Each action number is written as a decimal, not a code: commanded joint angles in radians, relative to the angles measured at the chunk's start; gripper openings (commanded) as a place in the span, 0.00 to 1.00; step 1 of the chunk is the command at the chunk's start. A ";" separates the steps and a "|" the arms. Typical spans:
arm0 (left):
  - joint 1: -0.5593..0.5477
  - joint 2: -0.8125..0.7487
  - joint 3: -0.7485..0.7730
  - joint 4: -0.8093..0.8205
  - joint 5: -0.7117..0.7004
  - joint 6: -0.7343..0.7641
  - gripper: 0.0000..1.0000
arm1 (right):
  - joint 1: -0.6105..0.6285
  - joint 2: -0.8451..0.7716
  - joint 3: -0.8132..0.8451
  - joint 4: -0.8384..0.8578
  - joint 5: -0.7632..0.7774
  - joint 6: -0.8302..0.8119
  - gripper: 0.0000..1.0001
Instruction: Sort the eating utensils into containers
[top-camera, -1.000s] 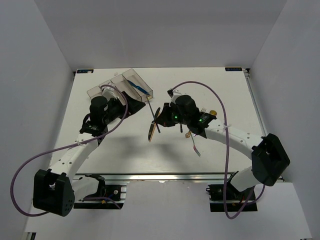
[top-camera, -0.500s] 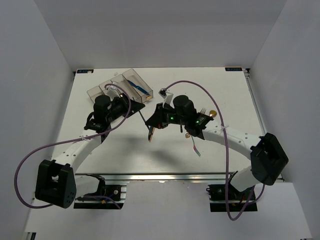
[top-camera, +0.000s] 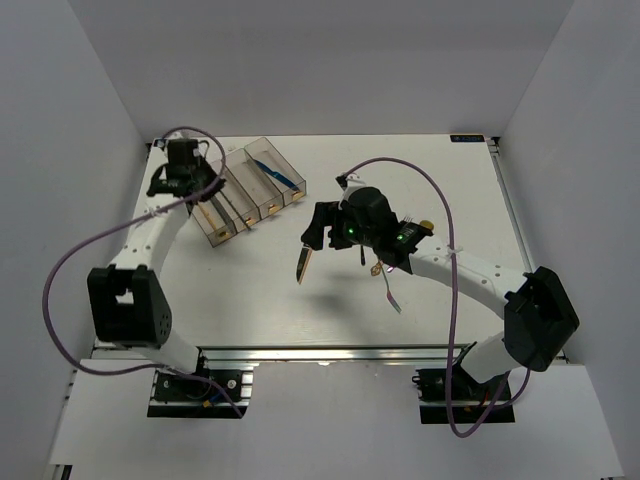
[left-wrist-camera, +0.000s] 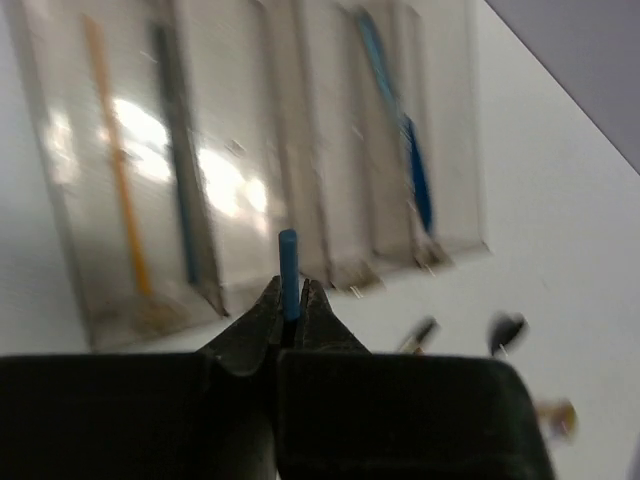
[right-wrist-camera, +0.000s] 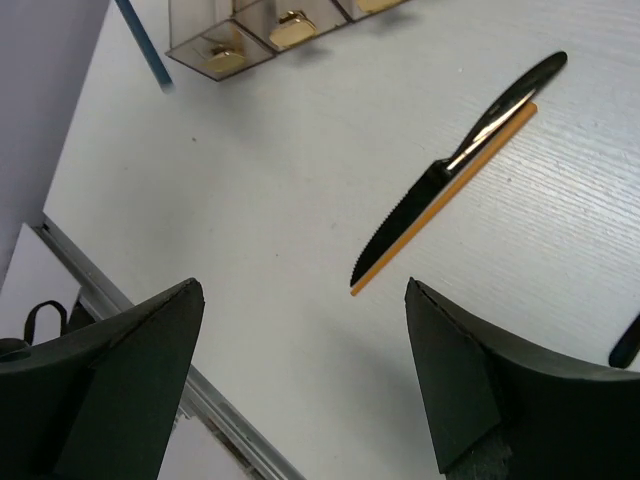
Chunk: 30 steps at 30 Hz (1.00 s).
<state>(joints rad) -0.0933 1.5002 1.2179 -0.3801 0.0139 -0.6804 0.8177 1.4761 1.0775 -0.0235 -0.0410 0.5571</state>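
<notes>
Eating utensils lie partly in the containers (top-camera: 232, 205) and partly on the table (right-wrist-camera: 250, 200); the left end effector (left-wrist-camera: 288, 300) is clamped on a slim blue piece (left-wrist-camera: 288, 260) near the bins.
The left wrist view shows an orange-brown chopstick (left-wrist-camera: 115, 190) and a dark chopstick (left-wrist-camera: 178, 190) in the bins; the blue knife (top-camera: 275, 170) shows overhead too. The right wrist view has the black knife (right-wrist-camera: 455, 160) against a wooden chopstick (right-wrist-camera: 500, 141), with the right end effector (right-wrist-camera: 300, 295) spread wide above. A second ago the left hung mid-table, open, and the right was shut.
</notes>
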 joint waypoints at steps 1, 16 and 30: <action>0.079 0.154 0.219 -0.275 -0.264 0.100 0.00 | 0.000 -0.036 0.036 -0.055 0.072 -0.028 0.86; 0.165 0.500 0.603 -0.428 -0.332 0.078 0.33 | -0.002 -0.011 0.036 -0.093 0.098 -0.074 0.89; 0.161 0.113 0.453 -0.372 -0.266 0.175 0.98 | 0.000 0.392 0.444 -0.460 0.452 0.130 0.89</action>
<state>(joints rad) 0.0742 1.8103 1.7309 -0.8078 -0.2890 -0.5575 0.8158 1.8305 1.4506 -0.3882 0.2897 0.5980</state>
